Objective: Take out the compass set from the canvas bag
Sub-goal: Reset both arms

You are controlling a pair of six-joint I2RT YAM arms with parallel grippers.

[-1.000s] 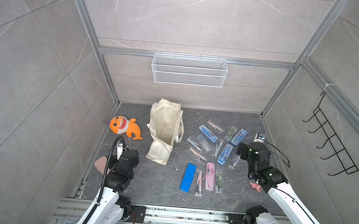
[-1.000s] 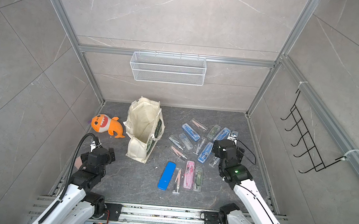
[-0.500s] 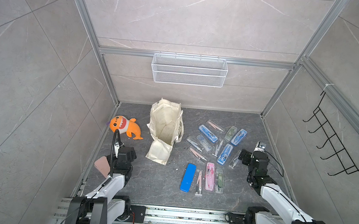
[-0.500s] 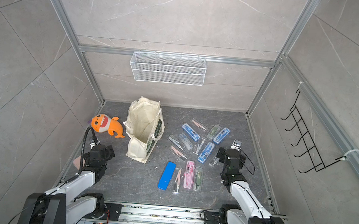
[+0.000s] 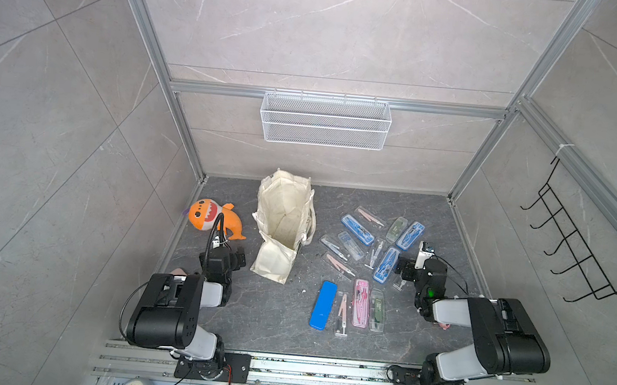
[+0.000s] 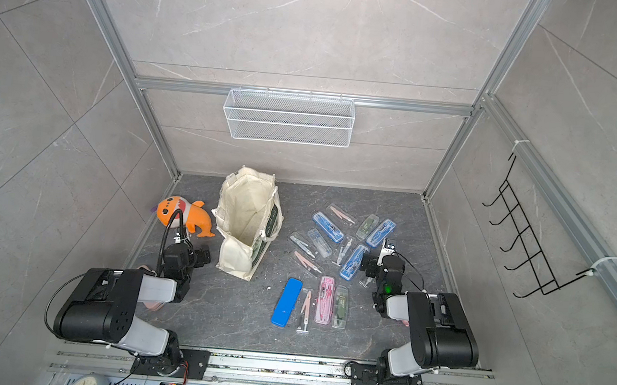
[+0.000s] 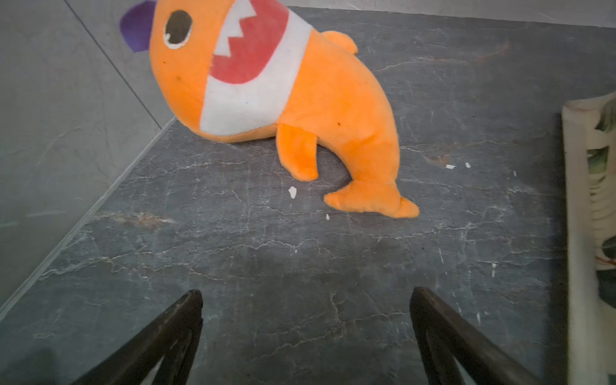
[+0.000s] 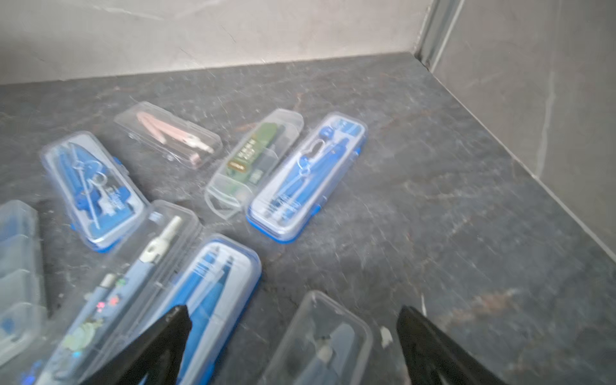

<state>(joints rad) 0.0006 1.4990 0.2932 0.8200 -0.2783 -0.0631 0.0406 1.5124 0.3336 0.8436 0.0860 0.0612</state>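
- The tabletop (image 5: pixel 270 312) is a dark grey slab with pale veins, like stone, and small white crumbs lie on it.
- Light grey tiled walls close it on three sides, held in an aluminium frame.
- A white wire basket (image 5: pixel 324 126) hangs on the back wall, and a black hook rack (image 5: pixel 568 254) on the right wall.
- The canvas bag (image 5: pixel 283 218) stands in the back half of the tabletop, left of the middle, with its mouth open upward. What is inside it cannot be told.
- An orange plush shark (image 5: pixel 213 215) lies left of the bag, close to the left wall.
- The compass set cases (image 5: pixel 357 230), clear, blue, pink and green, are scattered right of the bag, apart from it.
- The left gripper (image 7: pixel 305 296) is spread wide and holds nothing, low over bare tabletop between shark and bag.
- The right gripper (image 8: pixel 293 313) is also spread wide and holds nothing, above the nearest cases.
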